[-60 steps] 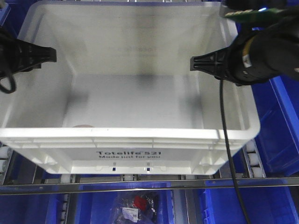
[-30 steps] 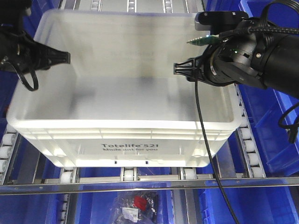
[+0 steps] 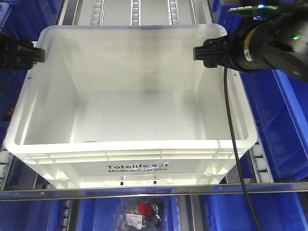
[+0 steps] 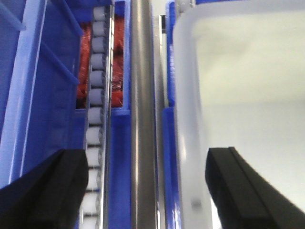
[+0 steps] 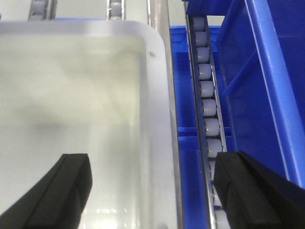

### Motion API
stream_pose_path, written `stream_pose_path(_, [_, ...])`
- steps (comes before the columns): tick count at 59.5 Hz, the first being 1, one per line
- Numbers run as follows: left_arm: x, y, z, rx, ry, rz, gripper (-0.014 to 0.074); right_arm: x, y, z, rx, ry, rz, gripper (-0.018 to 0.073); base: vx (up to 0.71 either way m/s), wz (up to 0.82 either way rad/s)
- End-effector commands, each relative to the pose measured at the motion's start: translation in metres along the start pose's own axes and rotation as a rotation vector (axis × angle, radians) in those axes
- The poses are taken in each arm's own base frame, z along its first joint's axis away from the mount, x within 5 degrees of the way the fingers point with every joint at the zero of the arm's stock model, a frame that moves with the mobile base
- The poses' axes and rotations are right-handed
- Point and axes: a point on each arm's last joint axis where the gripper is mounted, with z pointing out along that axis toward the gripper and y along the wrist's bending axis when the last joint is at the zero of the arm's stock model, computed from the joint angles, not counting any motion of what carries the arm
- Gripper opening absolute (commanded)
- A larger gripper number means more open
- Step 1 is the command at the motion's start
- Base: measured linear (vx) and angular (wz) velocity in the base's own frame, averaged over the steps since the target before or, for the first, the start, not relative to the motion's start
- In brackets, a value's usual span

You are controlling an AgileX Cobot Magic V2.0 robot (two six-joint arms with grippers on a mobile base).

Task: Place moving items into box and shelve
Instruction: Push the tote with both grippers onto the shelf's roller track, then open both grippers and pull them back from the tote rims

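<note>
The box [image 3: 130,144] is a large white crate with black print on its front, and it sits on the shelf's roller tracks. Its floor looks bare from here. The moving items are hidden, apart from a small dull sliver [image 3: 89,141] behind the front rim that I cannot identify. My left gripper [image 3: 36,54] is open, with its fingers on either side of the box's left rim [image 4: 186,143]. My right gripper [image 3: 199,53] is also open and straddles the right rim [image 5: 159,143]. Neither pair of black fingers [image 5: 62,191] presses on the wall.
Blue bins [image 3: 279,125] stand close on the right and blue bins [image 4: 43,71] on the left. White rollers [image 5: 207,95] run beside the box. A metal rail [image 3: 154,191] crosses in front, below it a bin with a bagged red item [image 3: 139,209].
The box has moved toward the camera and now sits lower on the rollers. Both grippers have opened at its side rims.
</note>
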Motion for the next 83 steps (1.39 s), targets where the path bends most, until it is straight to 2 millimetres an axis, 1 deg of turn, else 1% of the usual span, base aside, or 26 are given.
stream_pose_path(1, [0.0,0.006,-0.03,0.071,-0.084,0.029,0.0571,-0.001,-0.011,-0.023,-0.046,-0.075,-0.067,0.0558,0.0,0.0])
stream_pose_path(6, [0.014,0.009,-0.042,0.123,-0.096,0.056,0.0554,0.015,-0.018,-0.034,-0.089,-0.092,-0.117,0.0557,0.0,0.0])
stream_pose_path(11, [0.034,0.011,-0.054,0.187,-0.107,0.086,0.0539,0.031,-0.028,-0.049,-0.141,-0.133,-0.159,0.0557,0.0,0.0])
stream_pose_path(17, [0.056,0.012,-0.074,0.286,-0.173,0.125,0.0525,0.053,-0.041,-0.069,-0.191,-0.177,-0.223,0.0557,0.0,0.0])
stream_pose_path(26, [0.093,0.017,-0.106,0.421,-0.292,0.254,0.0517,0.089,-0.063,-0.097,-0.254,-0.226,-0.28,0.0557,0.0,0.0])
stream_pose_path(34, [0.122,0.019,-0.127,0.528,-0.369,0.272,0.0517,0.122,-0.076,-0.118,-0.344,-0.241,-0.297,0.0557,0.0,0.0])
stream_pose_path(40, [0.142,0.022,-0.133,0.559,-0.374,0.273,0.0517,0.148,-0.084,-0.127,-0.394,-0.207,-0.293,0.0557,0.0,0.0])
stream_pose_path(47, [0.159,0.025,-0.134,0.563,-0.376,0.278,0.0517,0.169,-0.093,-0.133,-0.407,-0.195,-0.283,0.0557,0.0,0.0])
stream_pose_path(51, [0.163,0.026,-0.134,0.563,-0.381,0.277,0.0517,0.173,-0.096,-0.137,-0.408,-0.211,-0.277,0.0557,0.0,0.0])
stream_pose_path(59, [0.163,0.026,-0.133,0.565,-0.377,0.26,0.0509,0.175,-0.099,-0.14,-0.408,-0.23,-0.27,0.0542,0.0,0.0])
stream_pose_path(61, [0.162,0.026,-0.133,0.566,-0.378,0.25,0.0492,0.175,-0.099,-0.14,-0.407,-0.227,-0.272,0.0526,0.0,0.0])
stream_pose_path(65, [0.163,0.026,-0.133,0.567,-0.375,0.247,0.0443,0.176,-0.099,-0.14,-0.406,-0.219,-0.275,0.0466,0.0,0.0])
stream_pose_path(68, [0.163,0.026,-0.133,0.568,-0.374,0.243,0.0402,0.177,-0.099,-0.14,-0.405,-0.213,-0.275,0.0398,0.0,0.0])
stream_pose_path(76, [0.163,0.026,-0.133,0.57,-0.37,0.231,0.0246,0.177,-0.099,-0.139,-0.404,-0.205,-0.277,0.0203,0.0,0.0])
stream_pose_path(83, [0.163,0.026,-0.133,0.571,-0.363,0.234,0.0143,0.178,-0.1,-0.139,-0.401,-0.193,-0.281,0.0041,0.0,0.0])
